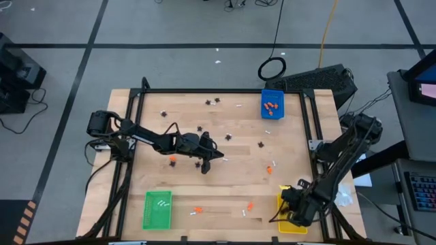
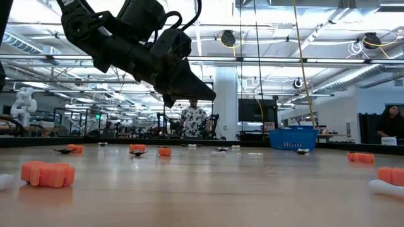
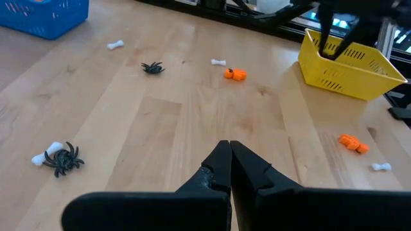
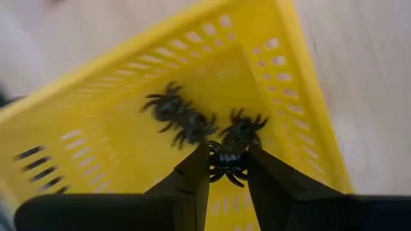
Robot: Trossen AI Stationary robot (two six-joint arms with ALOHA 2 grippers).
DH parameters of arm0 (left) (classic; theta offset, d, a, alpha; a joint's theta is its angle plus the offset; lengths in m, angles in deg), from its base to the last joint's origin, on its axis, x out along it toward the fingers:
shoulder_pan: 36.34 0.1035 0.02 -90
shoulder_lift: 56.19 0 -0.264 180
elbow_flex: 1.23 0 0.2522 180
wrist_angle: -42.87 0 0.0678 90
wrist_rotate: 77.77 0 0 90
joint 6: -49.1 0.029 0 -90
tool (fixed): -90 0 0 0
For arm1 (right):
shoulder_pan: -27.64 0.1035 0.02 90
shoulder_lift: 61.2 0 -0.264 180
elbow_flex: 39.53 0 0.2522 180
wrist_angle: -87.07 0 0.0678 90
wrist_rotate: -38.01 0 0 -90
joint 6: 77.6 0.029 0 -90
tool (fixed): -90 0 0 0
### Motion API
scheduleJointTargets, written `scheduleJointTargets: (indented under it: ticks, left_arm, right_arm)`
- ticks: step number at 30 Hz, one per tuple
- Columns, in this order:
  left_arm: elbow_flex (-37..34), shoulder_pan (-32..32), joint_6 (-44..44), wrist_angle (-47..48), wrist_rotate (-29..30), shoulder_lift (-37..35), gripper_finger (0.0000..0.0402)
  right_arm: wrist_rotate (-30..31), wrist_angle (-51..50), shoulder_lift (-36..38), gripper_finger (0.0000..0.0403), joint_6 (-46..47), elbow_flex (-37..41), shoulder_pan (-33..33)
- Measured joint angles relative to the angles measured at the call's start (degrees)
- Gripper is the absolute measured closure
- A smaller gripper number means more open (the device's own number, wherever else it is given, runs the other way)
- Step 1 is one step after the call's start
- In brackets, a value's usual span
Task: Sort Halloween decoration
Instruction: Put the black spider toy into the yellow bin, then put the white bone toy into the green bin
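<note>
Above the yellow tray (image 4: 96, 96), a black spider (image 4: 228, 163) was pinched by the right end effector (image 4: 228, 168), the left end effector (image 3: 230, 168) was pressed together, and many trinkets (image 1: 249, 205) were left scattered on the table (image 1: 238, 170).

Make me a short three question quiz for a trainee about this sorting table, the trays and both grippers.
1. True or false: the right gripper is above the yellow tray.
2. Which tray holds orange lumps? A) green tray B) blue tray C) yellow tray
3. Fill in: the left gripper is over the middle of the table with its fingers ____.

Key
1. True; a black spider sits between its fingers, and more spiders lie in the tray.
2. B
3. shut
</note>
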Motion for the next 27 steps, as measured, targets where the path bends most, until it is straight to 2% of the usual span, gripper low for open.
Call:
scheduleJointTargets:
  ticks: [6, 10, 18, 27]
  left_arm:
    - [0.0, 0.0, -0.02, 0.0, -0.07, 0.0, 0.0402]
    - [0.0, 0.0, 0.03, -0.02, -0.09, 0.0, 0.0402]
    - [0.04, -0.02, 0.05, -1.37, -0.09, 0.0, 0.0402]
    - [0.04, -0.91, 0.2, -1.34, 1.15, 0.0, 0.0402]
  right_arm:
    - [-2.29, 0.22, -2.81, 0.0317, -0.15, 0.0, -0.91]
    - [-3.07, -0.04, -2.07, 0.0296, -0.17, 0.0, -1.46]
    - [-2.9, -1.36, 3.77, 0.0249, -0.08, 0.0, -3.04]
    - [-2.83, -1.1, 12.08, 0.0237, 1.34, 0.0, -4.74]
